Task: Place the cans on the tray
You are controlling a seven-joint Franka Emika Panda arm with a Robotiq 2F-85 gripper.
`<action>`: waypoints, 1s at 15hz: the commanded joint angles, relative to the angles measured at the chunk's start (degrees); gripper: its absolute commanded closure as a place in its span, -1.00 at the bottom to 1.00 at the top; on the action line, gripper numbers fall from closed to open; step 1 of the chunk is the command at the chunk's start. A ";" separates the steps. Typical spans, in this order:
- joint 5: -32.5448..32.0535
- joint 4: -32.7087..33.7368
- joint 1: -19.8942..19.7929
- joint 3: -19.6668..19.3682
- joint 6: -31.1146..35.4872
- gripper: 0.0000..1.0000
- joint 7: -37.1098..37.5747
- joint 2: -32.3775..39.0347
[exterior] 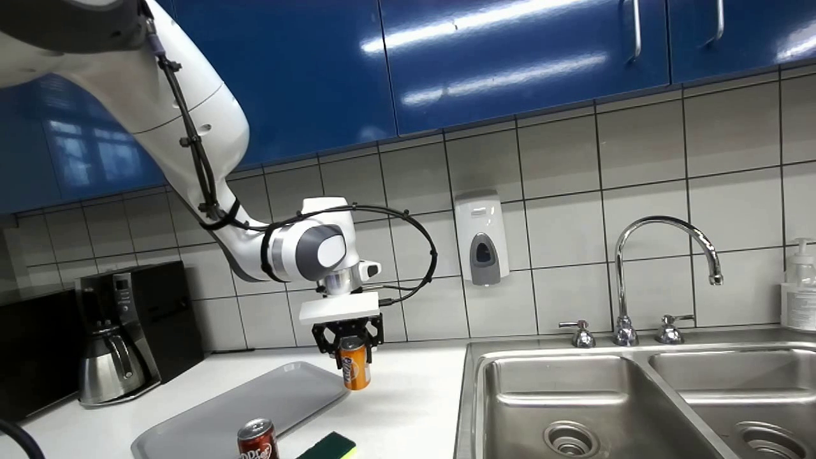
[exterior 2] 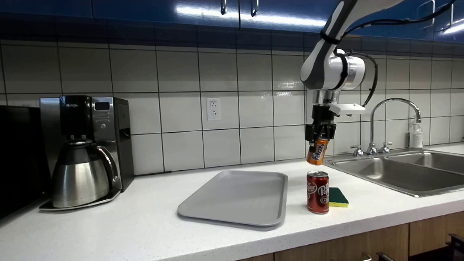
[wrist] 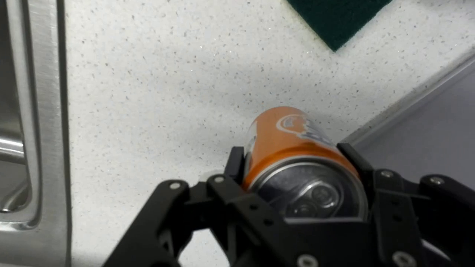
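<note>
"Gripping anything?"

"My black claw [wrist: 297, 161] clamps the orange metal can [exterior 2: 318, 154], tilted, beside the flat grey rectangular tray [exterior 2: 235, 197]; the dark-red, silver-topped can [exterior 2: 318, 194] stands on the white desk [exterior 2: 145, 224]."

"Risk?"

"Landing tilted half on the tray, the orange one could topple."

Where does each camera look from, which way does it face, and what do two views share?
In an exterior view: apparently nearer the sink, facing the tiled wall and coffee maker; arm and gripper reach in from upper left.
In an exterior view: apparently nearer the coffee maker, facing the tray and tiled wall, sink farther off; arm and gripper frame right.
Wrist view: mounted behind the gripper, facing down at the orange can; of the robot, only the gripper shows.
Both exterior views share gripper, tray, sink, orange can and dark red can.
</note>
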 commanded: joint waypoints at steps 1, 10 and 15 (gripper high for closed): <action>2.42 0.68 0.14 1.30 -0.17 0.21 -4.59 -1.08; 1.38 2.76 2.26 3.04 -0.65 0.21 -5.80 0.60; 0.20 3.90 3.59 3.89 -0.80 0.21 -5.08 1.93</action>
